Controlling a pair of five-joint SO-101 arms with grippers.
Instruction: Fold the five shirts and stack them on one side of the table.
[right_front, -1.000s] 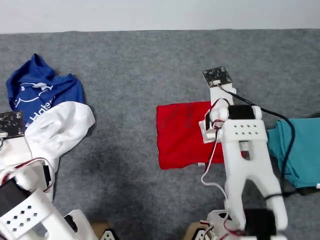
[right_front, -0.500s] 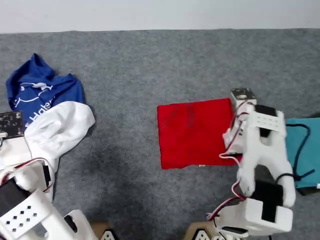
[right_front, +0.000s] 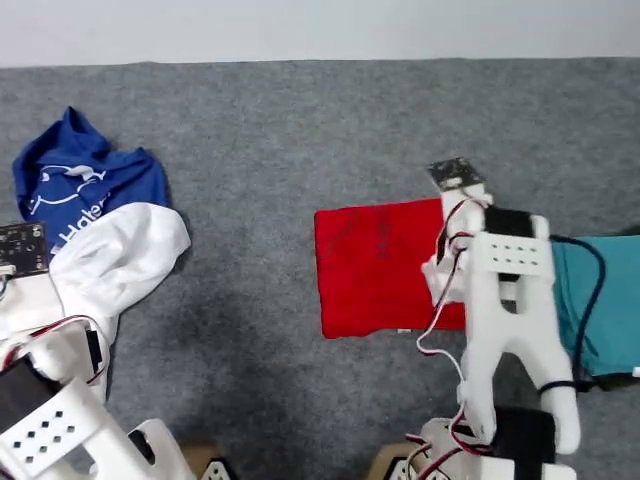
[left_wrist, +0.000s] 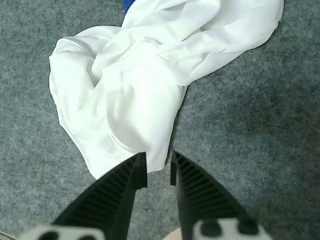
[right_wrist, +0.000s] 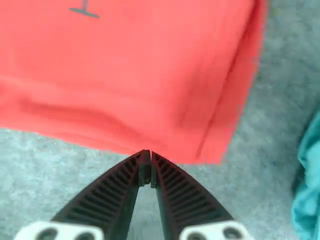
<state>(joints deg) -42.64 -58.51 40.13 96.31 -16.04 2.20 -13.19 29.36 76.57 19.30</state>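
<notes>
In the high view the right arm (right_front: 505, 300) hides the 3 o'clock edge of the red shirt (right_front: 375, 265) and part of the teal shirt (right_front: 610, 300) beside it, and the picture's 3 o'clock edge cuts the teal one off. At 9 o'clock the white shirt (right_front: 115, 255) covers part of the blue shirt (right_front: 80, 180) — its 6 o'clock end is lost under the left arm (right_front: 40, 400)

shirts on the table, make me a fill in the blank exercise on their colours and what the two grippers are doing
1. The folded shirt lying flat is ____ in colour.
2. The white shirt lies partly over a crumpled shirt that is ____ in colour.
3. The right gripper, at the folded shirt's edge, has its jaws ____.
4. The left gripper hangs, jaws slightly apart, over the edge of the ____ shirt.
Missing words: red; blue; shut; white.
</notes>
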